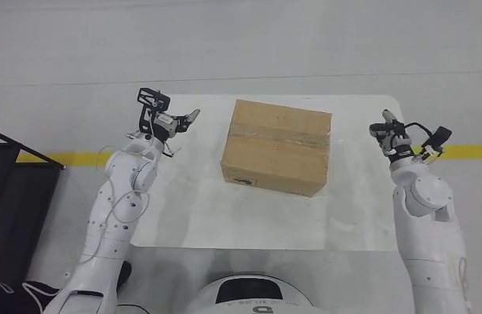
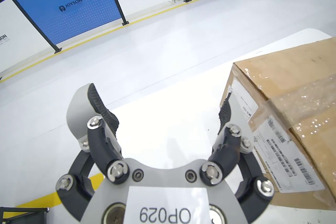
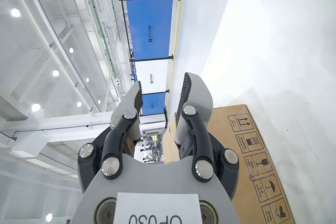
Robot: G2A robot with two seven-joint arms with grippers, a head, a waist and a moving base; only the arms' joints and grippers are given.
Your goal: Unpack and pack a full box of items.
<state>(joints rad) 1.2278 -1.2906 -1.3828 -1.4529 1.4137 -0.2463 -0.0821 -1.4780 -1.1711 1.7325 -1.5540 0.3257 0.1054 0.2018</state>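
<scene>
The fingers of the left gripper [image 2: 160, 93] stand wide apart with nothing between them. Those of the right gripper [image 3: 162, 82] are set at a narrower gap and also hold nothing.

The box [image 1: 276, 145] is plain brown cardboard and sits on the white bench [image 1: 194, 212], towards the far edge and about midway across, turned slightly out of square with it. Its top flaps are down and a strip of clear tape [image 2: 304, 99] runs along the seam, so what is inside cannot be seen. White printed labels [image 2: 286, 159] are stuck on the side facing the left gripper, and a row of handling symbols [image 3: 258, 170] runs along the side facing the right one.

In the top view the left gripper is over the far left corner of the bench, near the box's left side but not touching it. The right gripper is at the far right edge of the bench, apart from the box, with a strip of bare surface between them. A broad stretch of bench surface lies between the box and the near edge.

On the floor, a yellow line [image 1: 60, 157] runs out past both sides of the bench, and a black rack [image 1: 9, 188] stands to the left of it. Blue and white fence panels [image 2: 65, 7] close off the room beyond.
</scene>
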